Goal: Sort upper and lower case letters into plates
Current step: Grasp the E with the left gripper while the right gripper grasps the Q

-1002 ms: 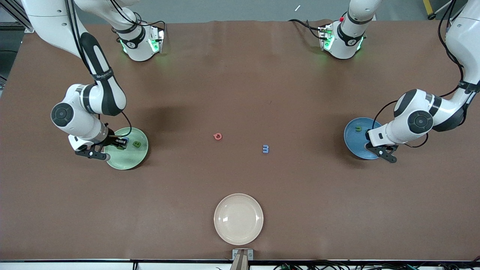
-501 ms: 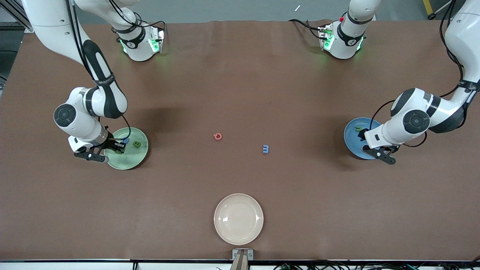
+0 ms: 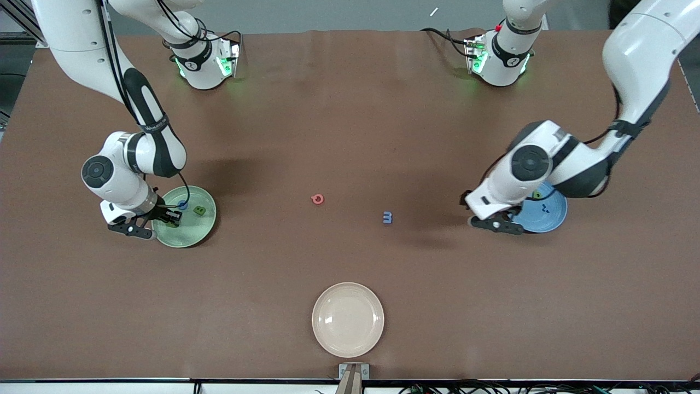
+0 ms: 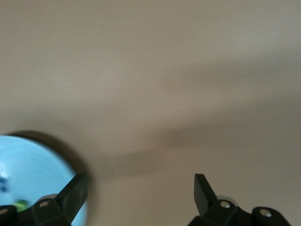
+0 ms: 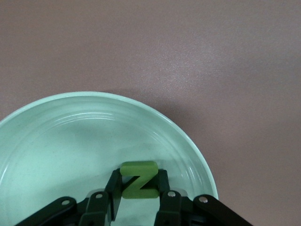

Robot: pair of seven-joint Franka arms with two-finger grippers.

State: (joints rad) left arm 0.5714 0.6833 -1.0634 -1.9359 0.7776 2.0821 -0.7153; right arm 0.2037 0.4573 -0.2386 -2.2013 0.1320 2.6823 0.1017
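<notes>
My right gripper (image 3: 174, 216) hangs low over the pale mint green plate (image 3: 188, 234), shut on a green N (image 5: 138, 181) that stands between its fingers just above the plate (image 5: 70, 122). A green B (image 3: 200, 210) and a blue C (image 3: 182, 206) lie in that plate. My left gripper (image 3: 495, 224) is open and empty (image 4: 141, 188) over bare table beside the sky blue plate (image 3: 552, 219), on its side toward the table's middle. A green lower-case letter (image 3: 537, 194) and a blue x (image 3: 544, 208) lie in the blue plate (image 4: 28, 174). A red Q (image 3: 317, 199) and a blue m (image 3: 387, 217) lie mid-table.
A cream-beige plate (image 3: 348, 319) sits near the table's front edge, nearer to the front camera than the Q and the m. Both robot bases stand along the table's edge farthest from that camera.
My left gripper opened over the blue plate, left the blue x there, then swung off toward the table's middle. My right gripper stayed over the mint plate with the N.
</notes>
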